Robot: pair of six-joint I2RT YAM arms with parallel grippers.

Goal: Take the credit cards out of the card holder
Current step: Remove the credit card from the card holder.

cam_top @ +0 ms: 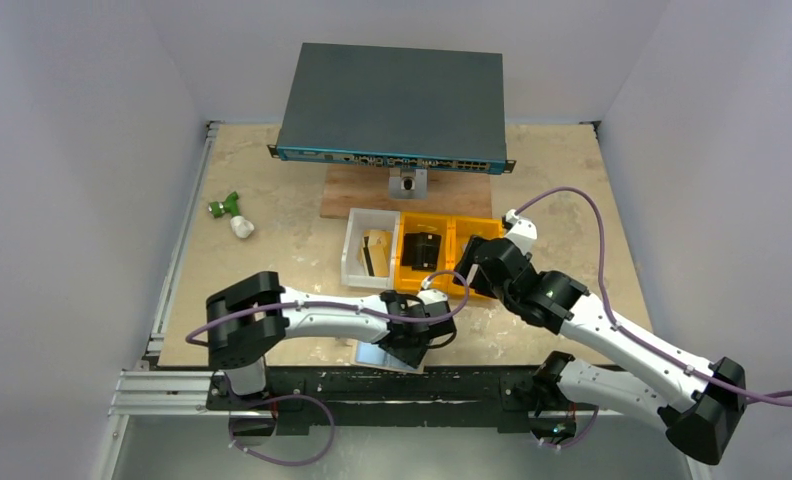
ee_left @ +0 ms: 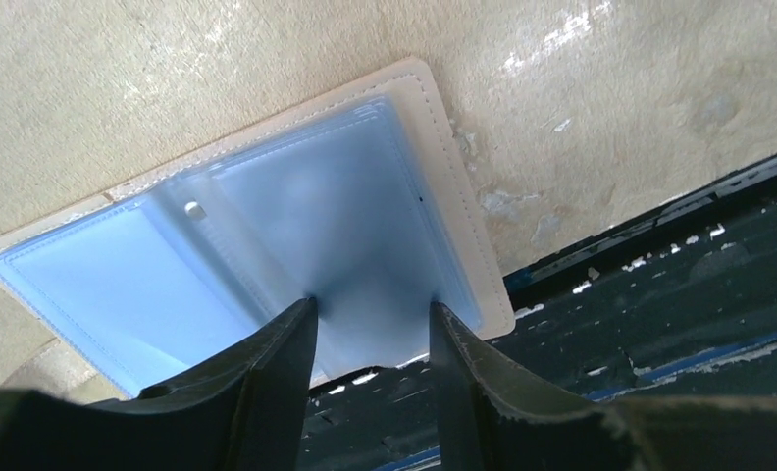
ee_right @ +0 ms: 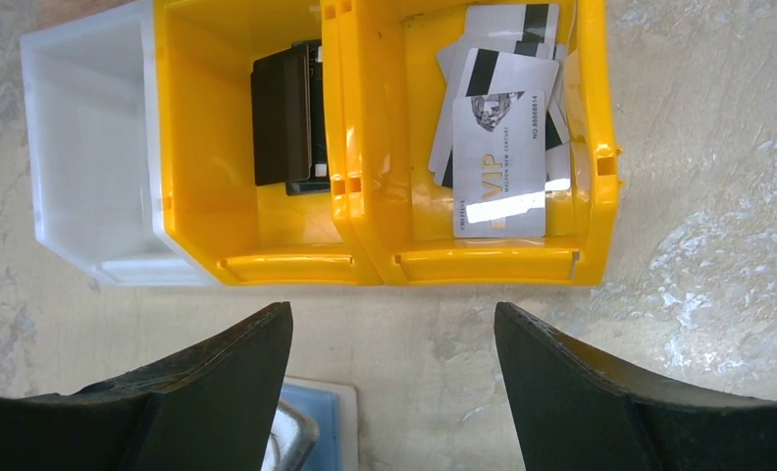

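Because the card holder (ee_left: 267,226) lies open beneath the left gripper (ee_left: 373,306), whose half-parted jaws touch its near edge, closing could push it off the worktop (ee_left: 610,118); the right gripper (ee_right: 392,314) gapes wide, empty

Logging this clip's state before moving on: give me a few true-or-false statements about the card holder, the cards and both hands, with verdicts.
1. The card holder lies open, pale blue face up, at the table's near edge. True.
2. The right hand is shut on a card. False: it hovers open and empty above the table.
3. The VIP card lies in the white bin. False: it lies in the right-hand yellow bin, on top of other cards.
4. The left hand has its fingers apart over the card holder's near edge. True.
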